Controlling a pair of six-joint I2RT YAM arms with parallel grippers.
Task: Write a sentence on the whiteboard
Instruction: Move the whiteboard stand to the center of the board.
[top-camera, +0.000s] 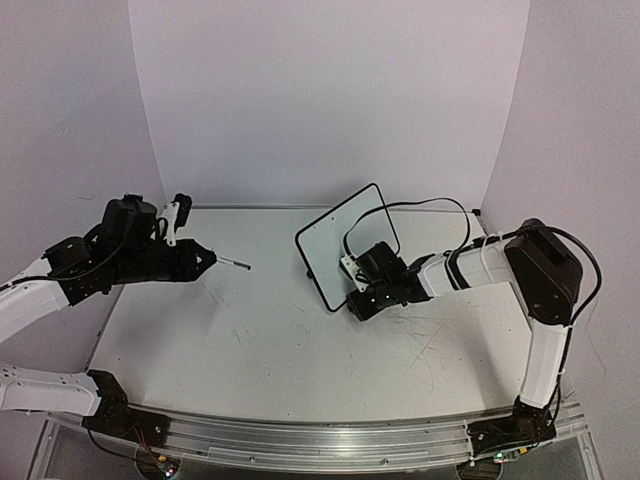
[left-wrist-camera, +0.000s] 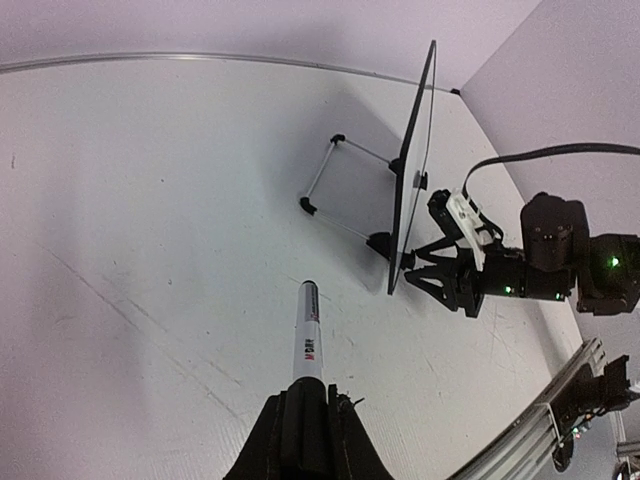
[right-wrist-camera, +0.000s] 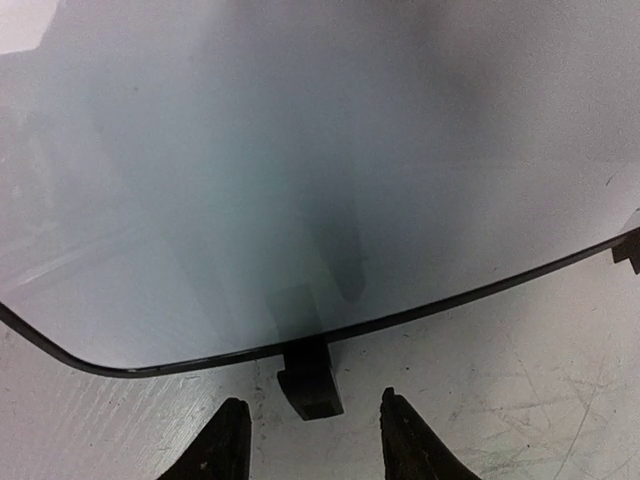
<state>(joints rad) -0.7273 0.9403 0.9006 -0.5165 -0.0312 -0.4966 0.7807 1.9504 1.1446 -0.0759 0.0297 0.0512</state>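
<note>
Left hand (left-wrist-camera: 305, 415) clamped on the marker (left-wrist-camera: 308, 335), right hand (top-camera: 356, 298) apart beside the blank whiteboard (top-camera: 345, 238) standing right of mid-worktop (top-camera: 250, 345): I'd brace its foot (right-wrist-camera: 308, 385) first, then bring the tip in squarely, lightly.

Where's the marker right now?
Top view, left side: the marker sits in the left gripper, its tip pointing right toward the whiteboard at centre-right, with a gap of bare table between them.
</note>
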